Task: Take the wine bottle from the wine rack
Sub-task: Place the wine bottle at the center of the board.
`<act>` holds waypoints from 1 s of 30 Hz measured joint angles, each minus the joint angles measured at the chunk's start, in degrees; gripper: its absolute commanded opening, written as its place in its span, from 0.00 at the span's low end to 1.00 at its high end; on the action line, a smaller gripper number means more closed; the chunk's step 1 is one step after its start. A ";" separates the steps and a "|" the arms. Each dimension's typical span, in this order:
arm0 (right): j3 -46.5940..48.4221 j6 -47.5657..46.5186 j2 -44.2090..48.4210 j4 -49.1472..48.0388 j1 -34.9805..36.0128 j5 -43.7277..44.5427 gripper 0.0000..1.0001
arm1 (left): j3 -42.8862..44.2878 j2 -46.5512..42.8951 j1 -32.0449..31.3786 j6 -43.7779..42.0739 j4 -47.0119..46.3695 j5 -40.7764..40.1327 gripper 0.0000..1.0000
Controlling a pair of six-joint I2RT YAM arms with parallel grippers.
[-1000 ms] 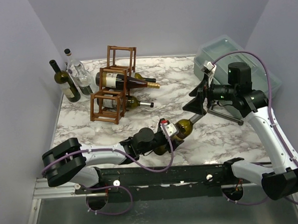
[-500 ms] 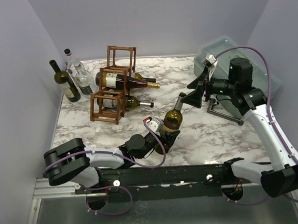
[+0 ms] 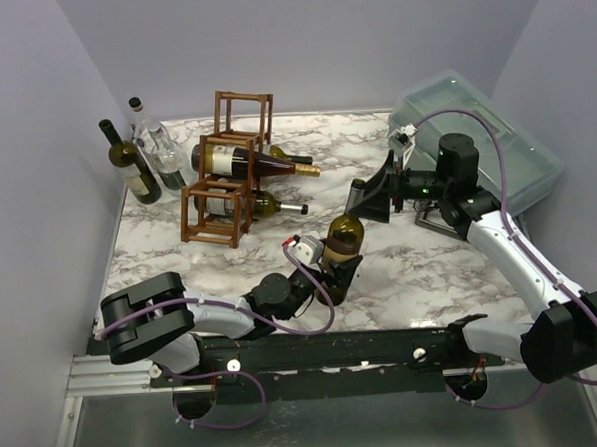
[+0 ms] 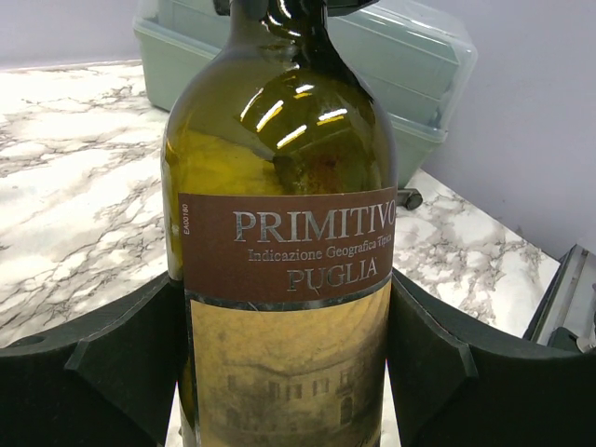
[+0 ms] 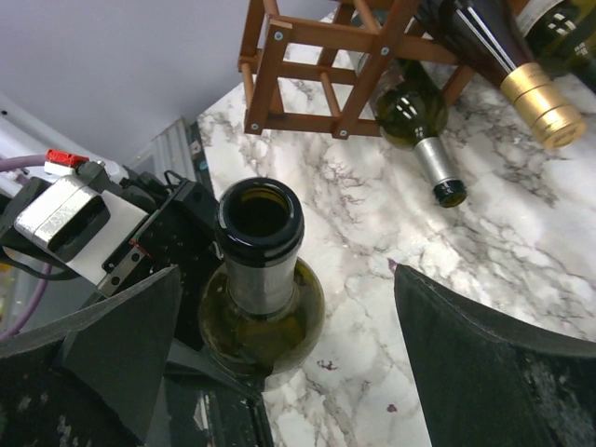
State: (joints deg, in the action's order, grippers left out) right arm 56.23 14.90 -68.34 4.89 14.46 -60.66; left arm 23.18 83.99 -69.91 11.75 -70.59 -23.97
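The wine bottle (image 3: 343, 237), dark green with a brown and tan label, is held upright above the marble in front of the arms, off the wine rack (image 3: 220, 191). My left gripper (image 3: 331, 266) is shut on its lower body; in the left wrist view the bottle (image 4: 284, 251) fills the gap and both pads press its sides. My right gripper (image 3: 365, 200) hangs open at the bottle's top. In the right wrist view the open-mouthed neck (image 5: 261, 237) sits between the wide-apart fingers (image 5: 116, 345), nearer the left one, with a clear gap to the right.
Three more bottles lie in the rack (image 5: 317, 56): a gold-capped one (image 3: 265, 163), a lower one (image 3: 275, 205) and one behind. Two bottles (image 3: 127, 160) stand at the back left. A grey-green lidded bin (image 3: 479, 134) sits at the back right.
The left arm has swung the bottle from a tilt to upright and lifted it a little. The right gripper has moved left over the bottle's neck.
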 measured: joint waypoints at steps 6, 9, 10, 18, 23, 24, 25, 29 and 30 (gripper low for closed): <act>-0.68 4.22 -0.94 -6.62 4.26 -0.83 0.60 | 0.00 1.25 -0.37 -0.04 -0.96 -0.17 0.00; -0.59 5.22 -2.03 -8.17 5.55 -1.11 0.35 | 0.00 1.66 -0.63 -0.20 -1.40 -0.20 0.00; -0.59 5.22 -2.43 -8.48 5.64 -1.01 0.25 | 0.00 1.66 -0.70 -0.28 -1.57 -0.22 0.00; -0.22 3.54 -2.84 -9.20 5.75 -0.55 0.00 | 0.00 1.66 -0.85 0.26 -2.97 -0.63 0.41; 1.53 0.83 -3.52 -7.21 6.14 -0.72 0.00 | -0.68 1.40 -0.83 0.11 -3.80 -0.50 0.93; 1.92 0.11 -3.85 -6.71 6.45 -0.83 0.00 | -1.25 1.03 -0.81 0.07 -4.04 -0.48 0.96; 2.14 -0.81 -4.20 -6.47 6.75 -1.14 0.00 | -2.08 0.24 -0.76 0.63 -4.26 -0.57 0.99; 2.43 -4.07 -5.35 -6.45 7.34 -1.77 0.00 | -5.44 -4.83 -0.72 2.03 -3.04 0.50 0.99; 2.43 -5.16 -5.64 -6.45 7.74 -1.77 0.00 | -5.90 -6.34 -0.68 2.45 -1.77 0.63 0.99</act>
State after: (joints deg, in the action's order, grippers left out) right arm 58.65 9.74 -73.97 -1.56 22.20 -62.43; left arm 17.28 77.65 -70.59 14.20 -72.36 -23.33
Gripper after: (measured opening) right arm 0.353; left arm 0.986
